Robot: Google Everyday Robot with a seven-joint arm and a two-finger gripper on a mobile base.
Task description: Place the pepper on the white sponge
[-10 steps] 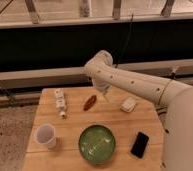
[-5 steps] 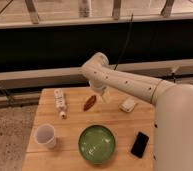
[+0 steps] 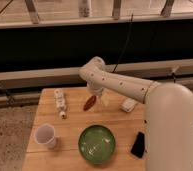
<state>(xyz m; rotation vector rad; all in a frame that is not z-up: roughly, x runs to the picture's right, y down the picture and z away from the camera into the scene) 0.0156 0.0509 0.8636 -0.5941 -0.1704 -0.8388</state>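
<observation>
"Wooden surface [image 3: 75, 125], dark wall and railings behind. What worries you here?"

"The tool [image 3: 97, 95] hangs over the far middle, jaws spread wide and holding nothing. The pepper [image 3: 89, 103] lies on the wood just to its left and a touch nearer; whether they touch, I can't tell."

"So a missed grasp?"

"That's the main risk, I'd judge. The pepper is small, tapered and lies at a slant. If the jaws come down off-centre they could nudge it aside or pinch only its tip, and it might roll left toward the knobbed strip [image 3: 60, 102]."

"And once it's lifted?"

"The white sponge [image 3: 128, 105] sits to the right of the tool, close beside the arm [image 3: 125, 87] — a small, soft target. Let go too high or off its middle, the pepper could tumble back onto the wood."
</observation>
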